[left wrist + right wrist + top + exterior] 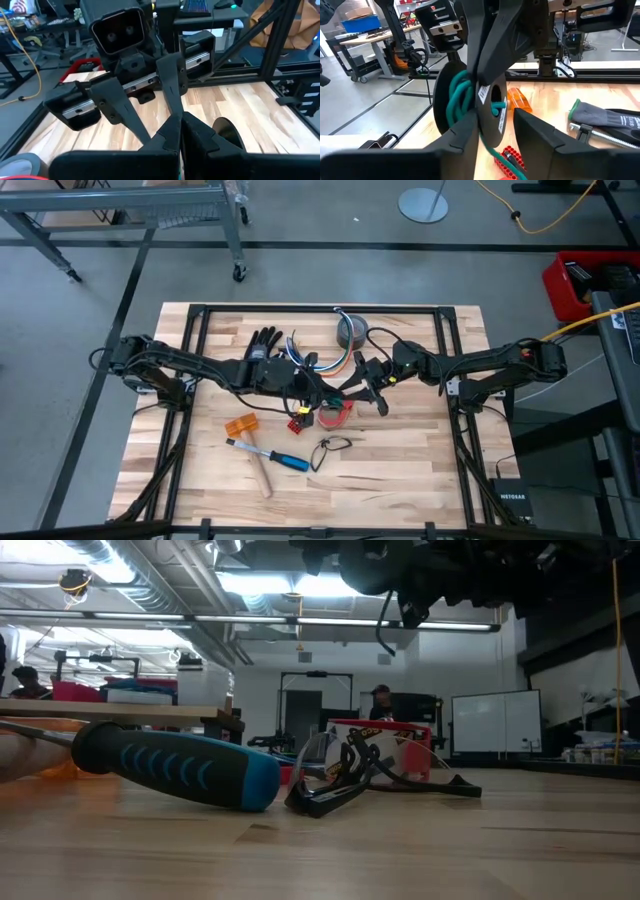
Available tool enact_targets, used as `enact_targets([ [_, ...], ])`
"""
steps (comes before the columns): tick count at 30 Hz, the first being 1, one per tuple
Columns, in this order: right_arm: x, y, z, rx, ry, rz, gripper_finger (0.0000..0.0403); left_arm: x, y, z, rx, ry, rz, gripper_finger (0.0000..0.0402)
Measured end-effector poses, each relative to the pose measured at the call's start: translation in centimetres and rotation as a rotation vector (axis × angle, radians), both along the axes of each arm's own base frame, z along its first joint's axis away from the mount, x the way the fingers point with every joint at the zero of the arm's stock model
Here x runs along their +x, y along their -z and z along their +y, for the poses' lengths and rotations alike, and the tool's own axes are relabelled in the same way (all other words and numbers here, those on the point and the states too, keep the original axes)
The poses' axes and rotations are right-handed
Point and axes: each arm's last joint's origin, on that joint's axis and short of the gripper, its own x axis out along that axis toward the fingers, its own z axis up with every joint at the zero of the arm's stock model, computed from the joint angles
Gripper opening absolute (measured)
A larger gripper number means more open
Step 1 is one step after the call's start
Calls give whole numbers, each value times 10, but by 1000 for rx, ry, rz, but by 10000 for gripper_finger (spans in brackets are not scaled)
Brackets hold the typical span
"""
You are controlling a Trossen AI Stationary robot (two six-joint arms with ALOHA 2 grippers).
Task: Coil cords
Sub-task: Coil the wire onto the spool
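Observation:
Over the table's middle my two grippers meet tip to tip. My left gripper point(179, 124) is shut on a small black round roll point(445, 107) that has a teal cord point(460, 97) wound through it. My right gripper point(495, 119) faces it, open, its fingers on either side of the roll's lower part. The cords point(322, 364), thin blue, yellow and white wires, show beside the left arm, between a black glove point(265, 343) and a grey tape roll point(352, 330). What they rest on is hidden. My left gripper pinches the black roll at its upper rim point(451, 75) between its two fingers point(487, 45), which reach in from the table's left side, about level. The roll hangs clear of the table, on edge, with the teal cord looped around it. Whether my right gripper's fingers touch the roll I cannot tell.
Below the grippers lie a red tape ring point(336, 416), a small red part point(295, 423), an orange piece point(241, 425), a blue-handled tool point(268, 459) and a pair of black-framed safety glasses point(331, 447). Black frame rails point(320, 310) border the wooden table.

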Motion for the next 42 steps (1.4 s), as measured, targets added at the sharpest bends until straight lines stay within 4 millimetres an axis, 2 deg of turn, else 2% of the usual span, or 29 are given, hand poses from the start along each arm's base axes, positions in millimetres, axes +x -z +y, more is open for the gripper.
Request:
enact_targets([
  [4, 0, 0, 0, 1, -7, 2, 91, 0, 0, 0, 6, 1, 1, 0],
  [10, 0, 0, 1, 1, -27, 2, 12, 1, 2, 0, 3, -2, 4, 0],
  [20, -1, 1, 1, 11, -31, 10, 7, 1, 3, 1, 16, -40, 10, 21],
  [25, 0, 1, 0, 32, -9, 16, 5, -1, -1, 5, 60, -175, -4, 48],
  [30, 0, 0, -2, 23, 58, 13, 5, -6, -8, 7, 104, -234, -18, 83],
  [37, 1, 1, -6, 8, 182, 15, 4, -27, -33, 12, 142, -303, -54, 112],
  [42, 4, -4, -12, -13, 382, 0, 3, -46, -48, 13, 51, -337, -63, 109],
])
